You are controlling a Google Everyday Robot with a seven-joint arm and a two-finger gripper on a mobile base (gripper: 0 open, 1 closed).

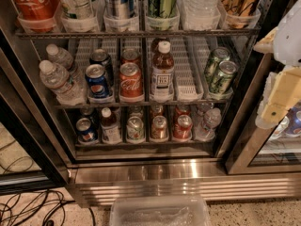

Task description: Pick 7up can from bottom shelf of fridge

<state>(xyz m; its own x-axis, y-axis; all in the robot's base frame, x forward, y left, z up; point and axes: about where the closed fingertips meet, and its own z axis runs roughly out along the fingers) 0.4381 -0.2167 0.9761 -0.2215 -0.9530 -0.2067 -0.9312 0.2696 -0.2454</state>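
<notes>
The fridge (188, 175) stands open in front of me, with wire racks and a shiny steel base panel. On the bottom shelf (141, 144) the 7up can (135, 128) stands upright in the front row, left of centre. It is silvery with green print. A small bottle (111, 126) is on its left and a red can (159, 127) on its right. My gripper (276, 100) is at the right edge of the view, in front of the right door frame. It is well to the right of the can, higher than it, and holds nothing.
The bottom shelf also holds a blue can (85, 129), another red can (182, 126) and a water bottle (207, 124). The middle shelf holds water bottles, cans and a tea bottle (162, 72). A clear plastic bin (160, 213) sits on the floor in front, with cables (28, 208) at left.
</notes>
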